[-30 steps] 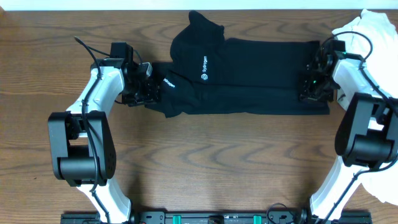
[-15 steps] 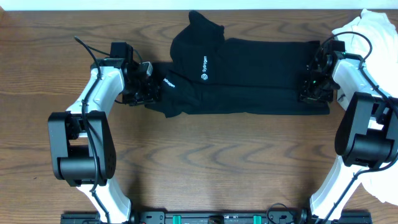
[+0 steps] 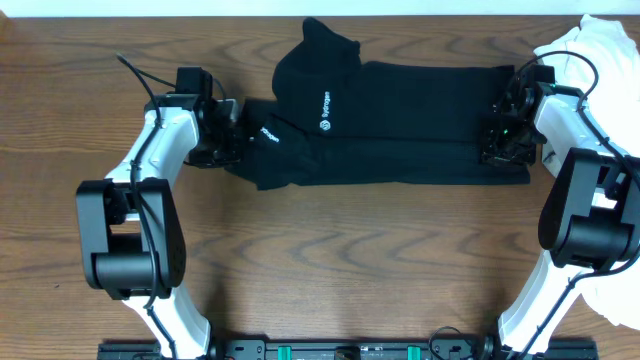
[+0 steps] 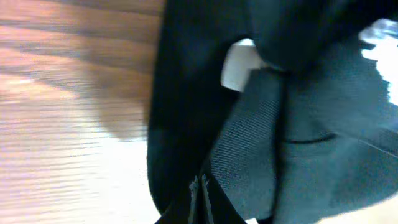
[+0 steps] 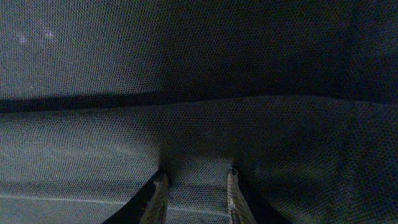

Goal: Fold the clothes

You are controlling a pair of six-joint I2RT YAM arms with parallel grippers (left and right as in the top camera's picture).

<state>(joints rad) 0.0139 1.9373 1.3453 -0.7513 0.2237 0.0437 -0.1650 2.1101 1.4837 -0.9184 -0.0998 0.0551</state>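
Note:
A black garment [image 3: 410, 120] with a small white logo [image 3: 328, 110] lies stretched across the far half of the table, its sleeve folded over at the left. My left gripper [image 3: 232, 140] sits at the garment's left end, and in the left wrist view its fingertips [image 4: 200, 182] are pressed together on a black fold [image 4: 186, 124]. At the right end, my right gripper [image 3: 500, 142] presses down on the garment. Its fingers [image 5: 160, 186] stand a little apart with mesh fabric [image 5: 199, 93] lying flat beneath them.
A pile of white clothes [image 3: 595, 45] lies at the back right corner and runs down the right edge [image 3: 620, 290] behind the right arm. Bare wooden table [image 3: 350, 250] stretches in front of the garment. A cable [image 3: 135, 75] trails from the left arm.
My left gripper has shut on the garment's left end and drawn it slightly to the left. The right gripper has not moved.

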